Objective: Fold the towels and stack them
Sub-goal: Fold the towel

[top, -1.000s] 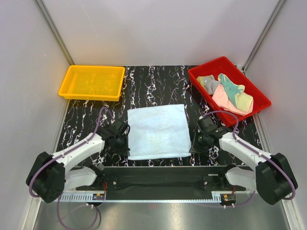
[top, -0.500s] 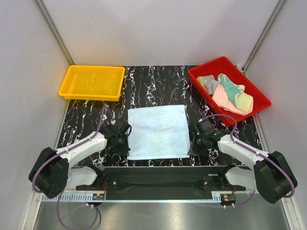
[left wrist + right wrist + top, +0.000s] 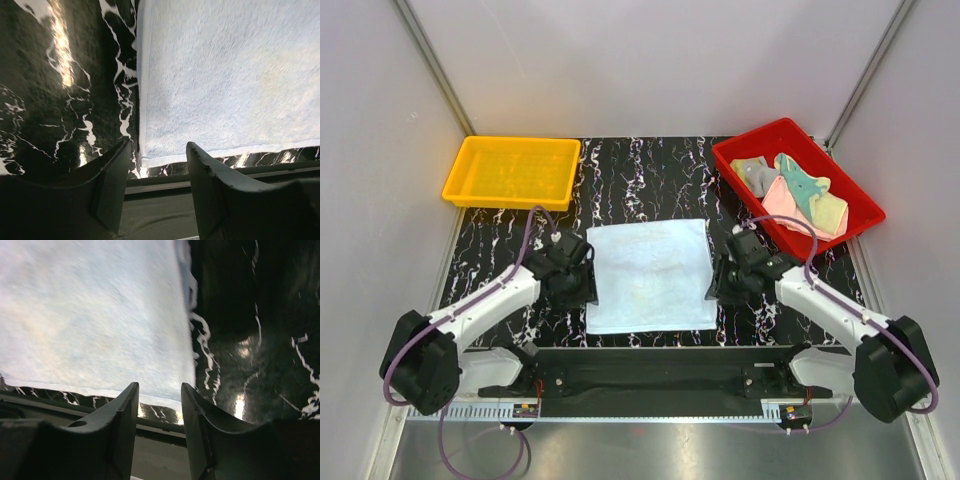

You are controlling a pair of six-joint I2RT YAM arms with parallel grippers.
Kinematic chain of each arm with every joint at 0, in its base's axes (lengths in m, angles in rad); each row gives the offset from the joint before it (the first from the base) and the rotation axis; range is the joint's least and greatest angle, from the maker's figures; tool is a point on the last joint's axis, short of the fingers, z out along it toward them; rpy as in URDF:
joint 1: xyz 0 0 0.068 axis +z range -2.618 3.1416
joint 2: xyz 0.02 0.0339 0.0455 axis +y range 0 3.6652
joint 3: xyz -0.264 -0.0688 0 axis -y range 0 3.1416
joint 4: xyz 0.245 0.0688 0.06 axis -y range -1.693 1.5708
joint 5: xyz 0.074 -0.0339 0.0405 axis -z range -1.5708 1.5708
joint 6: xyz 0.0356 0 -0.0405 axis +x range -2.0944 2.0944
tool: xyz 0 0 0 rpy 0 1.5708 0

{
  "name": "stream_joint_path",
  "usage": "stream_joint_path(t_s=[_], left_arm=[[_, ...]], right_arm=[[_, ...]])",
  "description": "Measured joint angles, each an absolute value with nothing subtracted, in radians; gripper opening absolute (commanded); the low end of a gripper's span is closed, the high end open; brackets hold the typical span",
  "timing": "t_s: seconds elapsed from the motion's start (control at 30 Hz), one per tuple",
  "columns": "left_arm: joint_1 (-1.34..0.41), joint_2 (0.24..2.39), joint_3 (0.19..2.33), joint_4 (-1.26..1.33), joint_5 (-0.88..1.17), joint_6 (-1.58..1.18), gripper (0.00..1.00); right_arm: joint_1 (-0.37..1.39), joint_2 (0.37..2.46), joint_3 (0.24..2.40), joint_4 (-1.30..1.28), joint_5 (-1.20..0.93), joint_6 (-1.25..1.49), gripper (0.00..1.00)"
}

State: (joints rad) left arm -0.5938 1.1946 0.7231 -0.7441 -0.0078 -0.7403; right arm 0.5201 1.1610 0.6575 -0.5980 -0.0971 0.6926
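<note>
A light blue towel (image 3: 650,275) lies spread flat on the black marbled table. My left gripper (image 3: 582,287) hovers at its near left corner, jaws open and holding nothing. My right gripper (image 3: 717,287) stands open at the near right corner, also holding nothing. In the left wrist view the towel (image 3: 225,75) fills the upper right, and its hemmed corner shows between the tips of the left gripper (image 3: 159,146). The right wrist view has the towel (image 3: 90,315) at upper left, its near edge just beyond the right gripper (image 3: 159,387). More towels, pink (image 3: 782,200), teal (image 3: 802,185) and yellow (image 3: 830,215), lie heaped in the red tray (image 3: 748,134).
A yellow tray (image 3: 505,195) stands at the back left. The arms' black base rail (image 3: 650,365) runs along the near table edge, just in front of the towel. White walls enclose the table on the left, right and back.
Both grippers were shut at the towel's near corners and have now opened, letting go. Both have shifted a little away from the near edge, and the towel lies flat.
</note>
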Motion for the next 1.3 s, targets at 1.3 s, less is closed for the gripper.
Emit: stream_joint_path(t_s=[1.3], left_arm=[[-0.498, 1.181, 0.701, -0.701, 0.001, -0.636, 0.57]], right_arm=[[0.421, 1.322, 0.833, -0.672, -0.097, 0.562, 0.54]])
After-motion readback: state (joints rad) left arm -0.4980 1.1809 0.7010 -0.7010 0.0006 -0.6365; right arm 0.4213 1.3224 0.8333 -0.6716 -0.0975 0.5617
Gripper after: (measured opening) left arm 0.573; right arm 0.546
